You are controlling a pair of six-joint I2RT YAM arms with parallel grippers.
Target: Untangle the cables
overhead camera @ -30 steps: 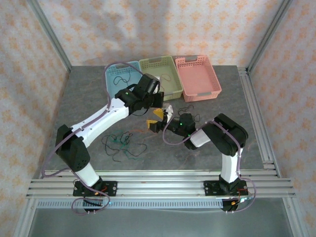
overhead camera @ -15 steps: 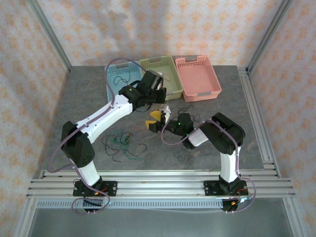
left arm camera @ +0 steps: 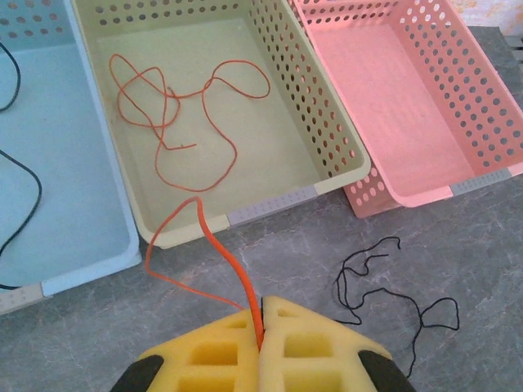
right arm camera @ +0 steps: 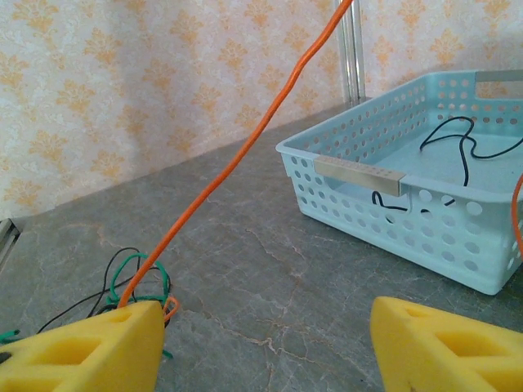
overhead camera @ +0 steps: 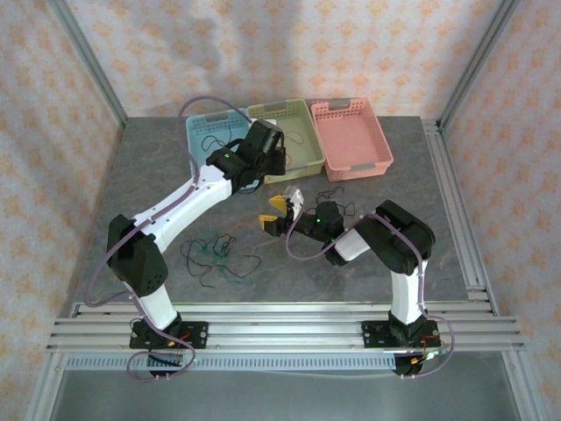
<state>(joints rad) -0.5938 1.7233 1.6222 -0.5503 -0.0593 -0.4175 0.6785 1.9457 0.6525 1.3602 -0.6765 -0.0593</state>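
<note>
My left gripper (left arm camera: 263, 314) is shut on a red-orange cable (left arm camera: 219, 245) that loops over the table just in front of the green basket (left arm camera: 327, 122). In the right wrist view the same cable (right arm camera: 245, 147) rises taut from a small tangle of green and black cables (right arm camera: 135, 282) beside my right gripper's left fingertip. My right gripper (right arm camera: 270, 343) is open, low over the table, with nothing between its fingers; from above it (overhead camera: 277, 210) sits at mid-table. The loose tangle (overhead camera: 215, 254) lies at front left. Another red-orange cable (left arm camera: 176, 106) lies in the green basket.
Three baskets stand in a row at the back: blue (overhead camera: 210, 136) holding black cables, green (overhead camera: 294, 132), and pink (overhead camera: 351, 136) with nothing in it. A loose black cable (left arm camera: 384, 278) lies on the table in front of the pink basket.
My left arm has drawn back toward the baskets with the red-orange cable in its grip. The right gripper's jaws narrowed, then widened slightly, and it stayed nearly in place.
</note>
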